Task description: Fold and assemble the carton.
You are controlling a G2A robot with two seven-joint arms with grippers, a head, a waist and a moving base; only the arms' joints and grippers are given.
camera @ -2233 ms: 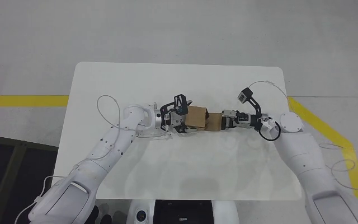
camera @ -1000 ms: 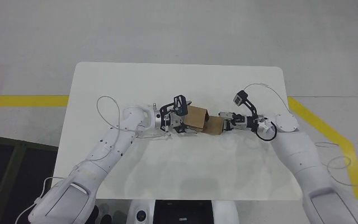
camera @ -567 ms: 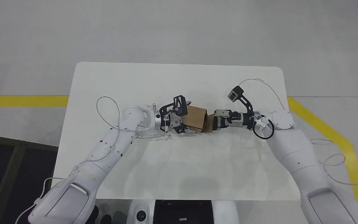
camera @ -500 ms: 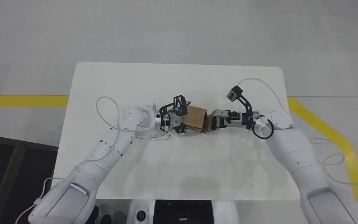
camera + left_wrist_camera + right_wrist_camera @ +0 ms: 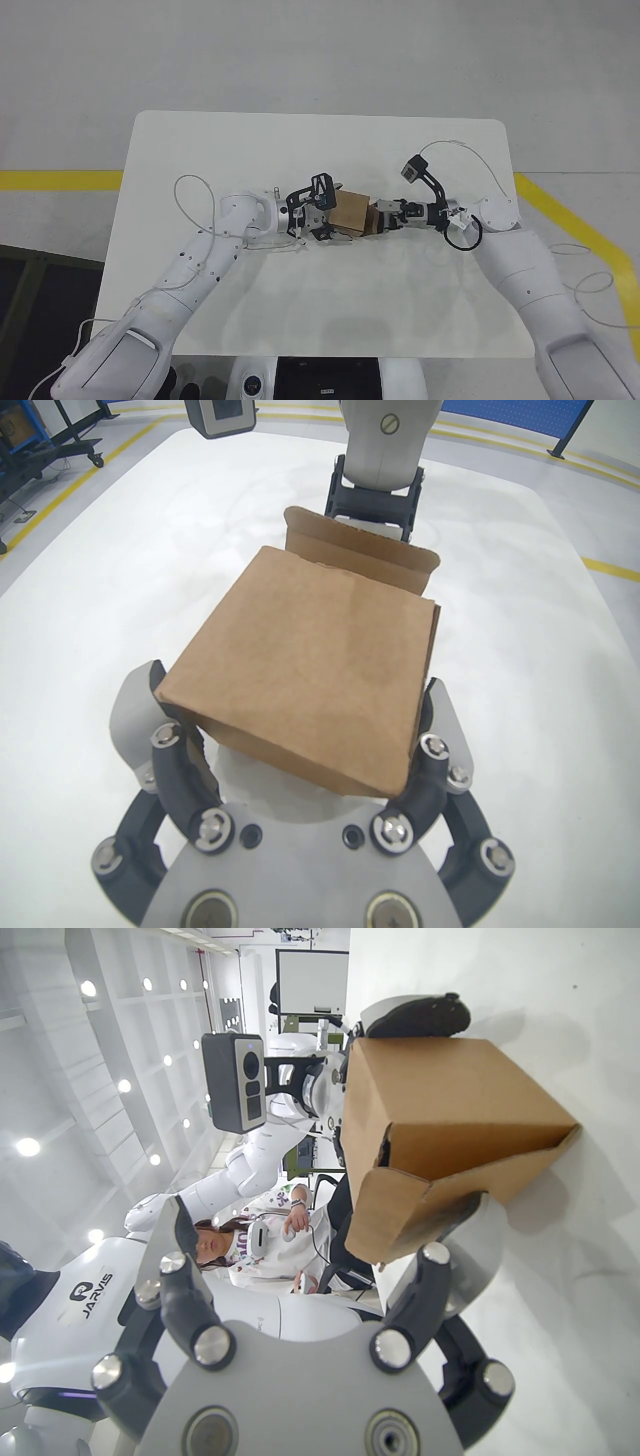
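Carton [image 5: 350, 212] of plain brown cardboard is held up over the middle of the white table [image 5: 200, 160], lying lengthwise between the two claws. Its visible faces are bare, unmarked brown.

The left claw [image 5: 292, 700] is spread wide and holds the carton's near end. One finger [image 5: 135, 710] presses one side wall and the other finger [image 5: 445, 720] presses the opposite wall, so the box body is clamped between them. In the left wrist view this gripped end looks raised, with shadow under it. The carton's underside is clear of the table.

The right claw [image 5: 325, 1213] is at the carton's other end and is spread wide, gripping nothing. One of its fingers [image 5: 475, 1228] lies against the outside of the end flap [image 5: 395, 1213]. That flap is bent partway across the open mouth, and the hollow inside still shows past it. The other finger [image 5: 167, 1238] is well apart from the cardboard, out in the air. In the left wrist view the same flap [image 5: 360, 550] stands up beyond the box's top face, with the right claw just behind it.

From above, both claws meet the carton end to end, the left one [image 5: 318, 212] on one side and the right one [image 5: 385, 215] on the other.
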